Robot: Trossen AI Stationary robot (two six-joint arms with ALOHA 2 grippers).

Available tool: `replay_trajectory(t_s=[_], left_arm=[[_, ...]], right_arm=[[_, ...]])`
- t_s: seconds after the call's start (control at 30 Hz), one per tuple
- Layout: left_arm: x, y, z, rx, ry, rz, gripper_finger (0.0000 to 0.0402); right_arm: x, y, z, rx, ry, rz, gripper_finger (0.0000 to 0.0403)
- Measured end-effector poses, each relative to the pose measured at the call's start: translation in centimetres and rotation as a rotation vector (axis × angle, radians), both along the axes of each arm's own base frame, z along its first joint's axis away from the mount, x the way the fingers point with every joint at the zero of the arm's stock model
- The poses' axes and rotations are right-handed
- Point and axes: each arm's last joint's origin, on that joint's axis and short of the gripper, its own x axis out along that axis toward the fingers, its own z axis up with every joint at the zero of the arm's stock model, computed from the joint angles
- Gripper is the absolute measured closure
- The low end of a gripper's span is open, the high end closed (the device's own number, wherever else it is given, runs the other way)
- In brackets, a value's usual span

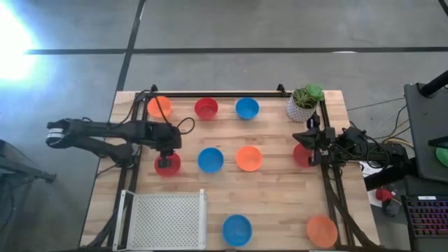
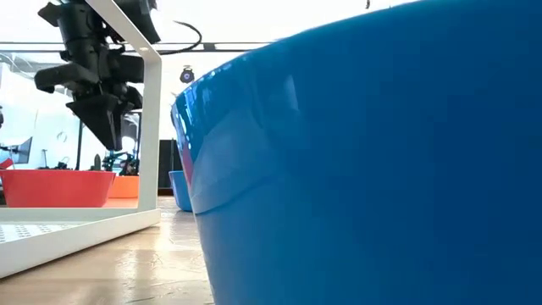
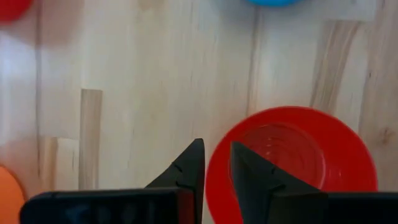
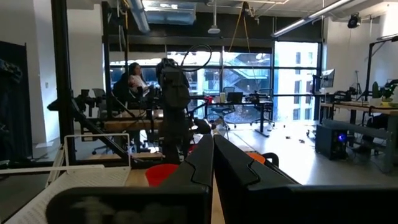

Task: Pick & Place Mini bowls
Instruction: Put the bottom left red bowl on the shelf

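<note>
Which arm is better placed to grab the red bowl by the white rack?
Left. Its gripper hangs right over that red bowl, fingers straddling the rim. The right gripper sits shut at the table's far right edge, near another red bowl.

A white pot with a green plant point(image 1: 304, 103) stands at the far right corner of the wooden worktop point(image 1: 280, 189). A white perforated tray point(image 1: 164, 220) occupies the near left edge.
</note>
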Motion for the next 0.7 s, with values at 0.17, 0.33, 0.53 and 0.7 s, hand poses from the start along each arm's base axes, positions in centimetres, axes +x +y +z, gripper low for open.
replay_trajectory(t_s=[0.17,0.33,0.53,0.7], left_arm=[[0.6,0.0,-0.9,-0.025,0.052,-0.007,0.0331],[1.2,0.1,-1.8,-0.031,0.109,-0.009,0.0331],[1.7,0.1,-2.8,-0.037,0.163,-0.008,0.0331],[2.0,0.1,-3.3,-0.038,0.195,-0.012,0.0331]], right_arm=[[0.0,0.0,0.0,-0.001,0.000,0.001,0.0394],[0.0,0.0,0.0,-0.001,0.000,0.002,0.0394],[0.0,0.0,0.0,-0.001,0.000,0.001,0.0394],[0.0,0.0,0.0,0.000,0.000,0.001,0.0394]])
